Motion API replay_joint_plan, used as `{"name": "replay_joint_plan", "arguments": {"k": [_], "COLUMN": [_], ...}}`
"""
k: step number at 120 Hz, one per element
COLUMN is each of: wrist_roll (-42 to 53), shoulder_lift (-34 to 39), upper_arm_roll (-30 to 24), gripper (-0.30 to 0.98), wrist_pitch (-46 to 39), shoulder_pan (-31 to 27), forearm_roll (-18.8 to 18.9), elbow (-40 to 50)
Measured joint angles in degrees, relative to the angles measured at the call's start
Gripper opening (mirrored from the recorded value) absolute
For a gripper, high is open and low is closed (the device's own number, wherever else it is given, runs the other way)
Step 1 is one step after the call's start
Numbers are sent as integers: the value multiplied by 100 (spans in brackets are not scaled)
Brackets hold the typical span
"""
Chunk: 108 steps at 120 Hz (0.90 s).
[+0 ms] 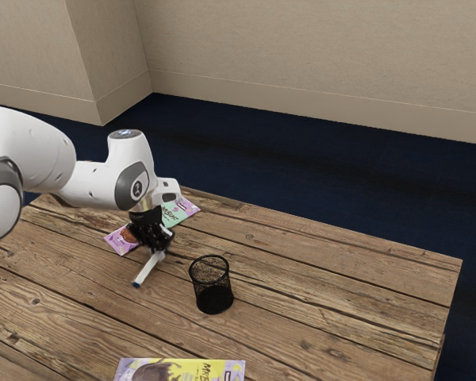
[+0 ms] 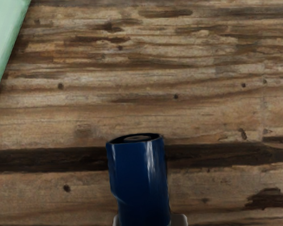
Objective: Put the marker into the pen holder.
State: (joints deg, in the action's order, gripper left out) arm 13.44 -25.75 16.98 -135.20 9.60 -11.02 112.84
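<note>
In the exterior view my gripper (image 1: 160, 248) is over the table, to the left of the black mesh pen holder (image 1: 211, 285). It is shut on the marker (image 1: 149, 270), whose white body slants down toward the exterior view's lower left and ends in a dark blue tip. The wrist view has the marker's blue end (image 2: 139, 183) standing up between the two fingertips of my gripper (image 2: 148, 220), one against each side. Marker and pen holder are apart, and the holder stands upright. Whether the marker's lower tip touches the table I cannot tell.
A purple and green packet (image 1: 184, 210) lies behind my gripper on the wooden table (image 1: 341, 317), partly hidden by the hand. Its green part (image 2: 4, 42) is also in the wrist view. A yellow and purple packet (image 1: 190, 370) lies at the exterior view's bottom edge.
</note>
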Motion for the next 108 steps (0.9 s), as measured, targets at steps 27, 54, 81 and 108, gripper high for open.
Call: {"name": "replay_joint_plan", "arguments": {"k": [27,54,81,108], "wrist_roll": [-108,-195,-278,-342], "shoulder_lift": [453,1330,1491,1471], "upper_arm_roll": [1,-23,-290,-321], "gripper": [-10,-10,-10,-8], "wrist_pitch": [41,77,-201,-1273], "shoulder_pan": [190,858,1331,1391], "forearm_roll": [132,205,416,684], "elbow": [-216,-343,-476,335]}}
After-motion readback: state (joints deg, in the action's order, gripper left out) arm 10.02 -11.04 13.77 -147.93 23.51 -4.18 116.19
